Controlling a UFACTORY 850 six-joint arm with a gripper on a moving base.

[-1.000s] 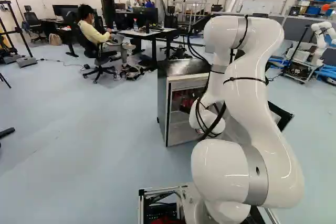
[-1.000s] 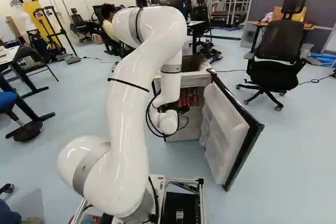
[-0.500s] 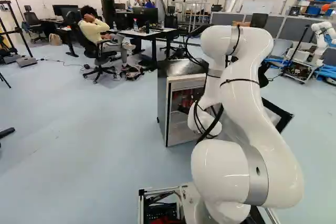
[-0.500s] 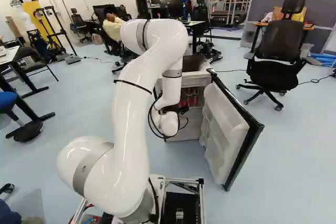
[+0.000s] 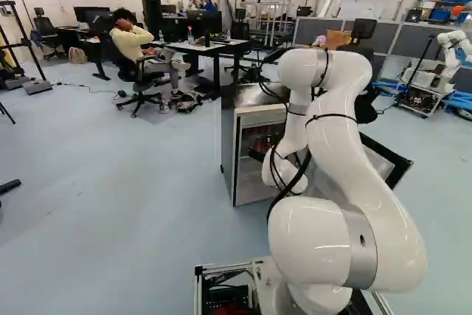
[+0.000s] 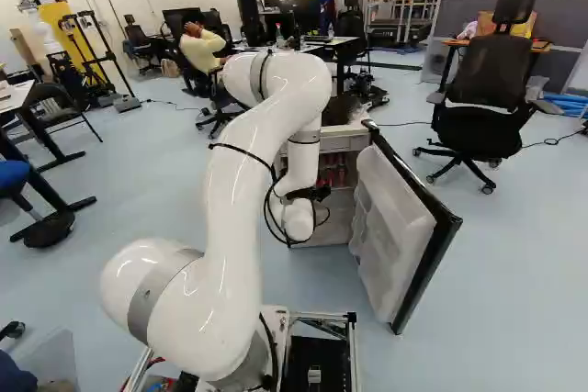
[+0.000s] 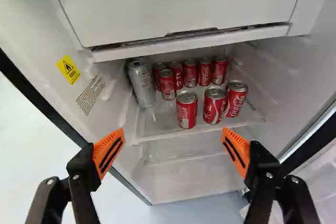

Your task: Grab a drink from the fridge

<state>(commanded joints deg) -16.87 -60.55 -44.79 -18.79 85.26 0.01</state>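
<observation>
In the right base view my gripper [image 6: 315, 194] shows as a dark shape at the opening of the fridge [image 5: 229, 149]; its fingertips are hidden there. The wrist view shows the gripper [image 7: 173, 131] open, its orange pads wide apart with nothing between them. Beyond the fingers, red cans stand upright on the fridge shelf [image 7: 157, 135]. Three are nearer the shelf's front: one red can [image 7: 187, 110], a middle one [image 7: 213, 106] and another [image 7: 235, 99]. Several smaller-looking red cans [image 7: 190, 74] stand behind, beside a silver can [image 7: 142, 85].
The fridge door [image 6: 409, 227] stands open right of the arm. A white compartment front [image 7: 178, 3] hangs above the shelf, with fridge side walls on both sides. An office chair [image 6: 482, 103] is beyond the door. Another robot [image 5: 450, 60] stands far right.
My arm's upper bend has dropped and shifted left in the left base view, right in the right one. The wrist has moved slightly. The base and fridge have stayed in place.
</observation>
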